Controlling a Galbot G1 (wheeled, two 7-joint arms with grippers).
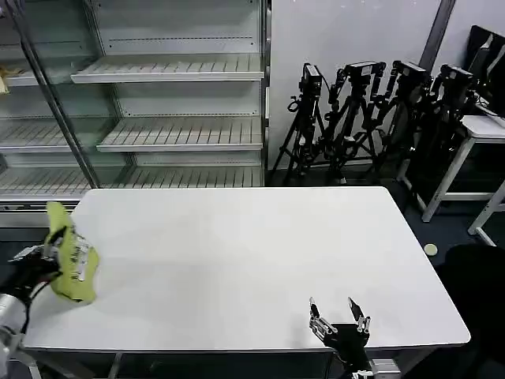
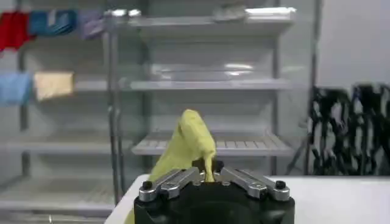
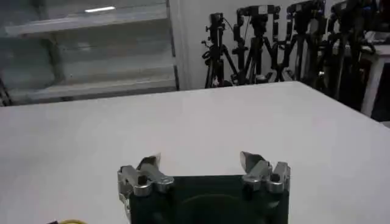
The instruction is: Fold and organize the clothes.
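- left gripper [image 1: 49, 254] sits at the table's left edge, near the front corner, jaws clamped on the t-shirt [image 1: 72, 260]
- t-shirt is lime yellow-green, folded and held in the left gripper, hanging at the left rim of the white table [image 1: 252, 260]; cannot tell whether it touches the tabletop
- bits of white print show on the folded cloth in the head view
- left wrist view: left gripper [image 2: 210, 172] fingers pinched together, t-shirt [image 2: 186, 146] cloth rising up between them in a peak
- right gripper [image 1: 340, 314] is at the table's front edge, right of centre, jaws apart, holding nothing
- right wrist view: right gripper [image 3: 202, 163] fingers spread wide well above the bare table [image 3: 183, 122]
- the two grippers are well apart, t-shirt far from the right one
- background: shelving unit [image 1: 170, 103] behind the table, camera tripods [image 1: 371, 118] grouped against the wall at back right
- left wrist view also shows coloured clothes [image 2: 36, 24] hanging at upper left over the shelves' front edges
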